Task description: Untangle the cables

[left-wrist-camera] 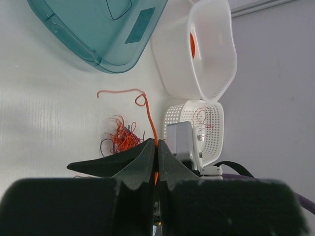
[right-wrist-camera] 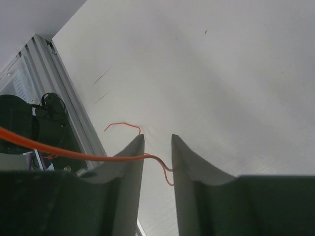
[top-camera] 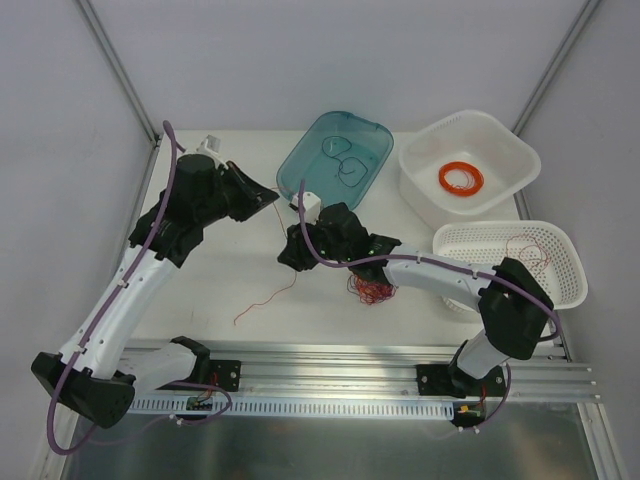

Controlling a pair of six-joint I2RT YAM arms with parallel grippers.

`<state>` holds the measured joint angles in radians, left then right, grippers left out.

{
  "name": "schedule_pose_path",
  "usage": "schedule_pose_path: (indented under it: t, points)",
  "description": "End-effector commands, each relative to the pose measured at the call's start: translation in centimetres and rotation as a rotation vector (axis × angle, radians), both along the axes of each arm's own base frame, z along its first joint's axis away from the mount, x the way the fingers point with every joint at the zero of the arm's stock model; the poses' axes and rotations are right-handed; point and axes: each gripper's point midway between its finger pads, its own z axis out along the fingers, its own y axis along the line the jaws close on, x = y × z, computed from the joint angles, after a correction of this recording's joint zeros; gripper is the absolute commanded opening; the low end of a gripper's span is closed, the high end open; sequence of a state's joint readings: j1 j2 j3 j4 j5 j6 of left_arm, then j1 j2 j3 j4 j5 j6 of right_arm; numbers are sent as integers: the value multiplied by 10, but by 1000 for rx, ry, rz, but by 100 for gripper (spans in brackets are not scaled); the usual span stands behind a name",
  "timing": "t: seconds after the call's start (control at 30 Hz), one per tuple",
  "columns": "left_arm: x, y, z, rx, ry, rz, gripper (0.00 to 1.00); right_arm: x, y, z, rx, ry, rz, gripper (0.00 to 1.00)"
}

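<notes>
The cables lie as a small wad (top-camera: 372,290) of red, orange and dark wires on the white table, also visible in the left wrist view (left-wrist-camera: 122,138). One loose orange wire (top-camera: 265,305) is separate from it. My left gripper (top-camera: 270,195) (left-wrist-camera: 157,143) is shut on that wire (left-wrist-camera: 149,118), whose free end curls off above the fingertips. My right gripper (top-camera: 290,258) (right-wrist-camera: 156,139) sits lower on the same wire (right-wrist-camera: 98,158). Its jaws stand apart, and the wire crosses the left finger (right-wrist-camera: 129,164) into the gap. The wire's tail (right-wrist-camera: 120,125) rests on the table beyond.
A teal tray (top-camera: 300,165) with dark wire loops sits at the back. A white bin (top-camera: 500,135) holds a neat orange coil (top-camera: 460,179). A perforated white basket (top-camera: 565,250) with a red wire stands at the right. A metal rail (top-camera: 350,360) runs along the near edge.
</notes>
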<state>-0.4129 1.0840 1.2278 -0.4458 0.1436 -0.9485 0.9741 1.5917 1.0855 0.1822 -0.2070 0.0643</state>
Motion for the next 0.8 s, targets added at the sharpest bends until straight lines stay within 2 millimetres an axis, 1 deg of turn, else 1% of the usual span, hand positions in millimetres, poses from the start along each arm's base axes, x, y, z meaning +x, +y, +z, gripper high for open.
schedule_pose_path:
  t: [0.0, 0.03, 0.07, 0.13, 0.17, 0.2, 0.23, 0.27, 0.3, 0.37, 0.4, 0.47, 0.53, 0.57, 0.63, 0.67, 0.7, 0.77]
  points:
    - [1, 5, 7, -1, -50, 32, 0, 0, 8, 43, 104, -73, 22, 29]
    - [3, 9, 5, 20, -57, 48, 0, -1, 3, 42, 96, -74, 19, 18]
    - [5, 13, 1, 36, -57, 63, 0, -4, -2, 52, 109, -90, 18, 12]
    - [8, 19, -5, 81, -71, 82, 0, -5, -10, 60, 106, -118, 13, 1]
    - [9, 23, -12, 103, -66, 97, 0, -7, -15, 65, 100, -124, 9, 1]
    - [12, 28, -15, 124, -70, 121, 0, -9, -21, 79, 117, -150, 10, 1]
    - [14, 32, -22, 147, -63, 130, 0, -11, -24, 88, 128, -158, 8, 1]
    - [15, 35, -32, 164, -45, 137, 0, -11, -28, 97, 121, -190, 15, 1]
    - [15, 35, -39, 173, -31, 135, 0, -12, -34, 113, 141, -218, 10, 1]
    - [15, 34, -54, 194, 0, 121, 0, -11, -41, 132, 144, -261, 5, 1]
    - [14, 31, -62, 199, 20, 102, 0, -10, -47, 146, 153, -289, -15, 1]
    - [11, 28, -76, 205, 54, 84, 0, -7, -56, 158, 140, -336, -29, 1]
    - [6, 22, -88, 197, 89, 45, 0, -2, -69, 177, 142, -376, -65, 1]
    - [4, 20, -91, 193, 100, 29, 0, -1, -73, 181, 143, -381, -76, 1]
    - [-2, 11, -97, 171, 128, -25, 0, 4, -82, 198, 167, -402, -101, 1]
    - [-4, 6, -99, 165, 139, -49, 0, 6, -84, 200, 161, -401, -106, 1]
    - [-6, -2, -102, 163, 149, -88, 0, 8, -86, 210, 172, -411, -117, 1]
    - [-12, -15, -97, 126, 156, -169, 0, 12, -90, 213, 154, -421, -125, 1]
